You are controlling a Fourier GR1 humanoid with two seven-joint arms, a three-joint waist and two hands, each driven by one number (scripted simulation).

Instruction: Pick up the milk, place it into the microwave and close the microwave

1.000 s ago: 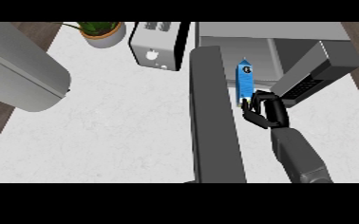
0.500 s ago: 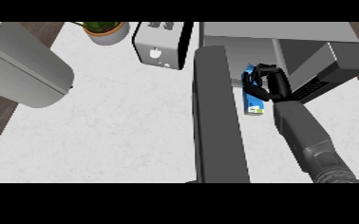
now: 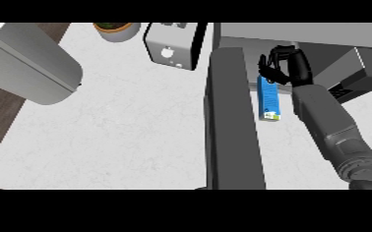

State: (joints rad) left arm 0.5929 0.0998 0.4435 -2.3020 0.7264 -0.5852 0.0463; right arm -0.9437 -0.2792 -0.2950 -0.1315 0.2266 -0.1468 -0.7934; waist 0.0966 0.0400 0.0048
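The milk [image 3: 268, 98], a blue carton with a white and green end, lies flat on its side just right of the microwave's open door [image 3: 232, 128]. Its long axis points toward the microwave [image 3: 320, 34] at the upper right. My right hand [image 3: 285, 64] hovers at the carton's far end with its fingers relaxed and slightly bent, its fingertips right at the carton's top edge and not wrapped round it. The right forearm [image 3: 327, 123] runs alongside the carton from the lower right. My left hand does not show.
The open door stands as a dark grey slab down the middle of the view. A white toaster [image 3: 174, 46] and a potted plant [image 3: 116, 29] sit at the back. A large grey rounded shape [image 3: 36, 71] fills the upper left above the white counter [image 3: 123, 128].
One second ago my right hand held the milk up. The carton then came to lie flat, and the hand has since let go and moved farther toward the microwave.
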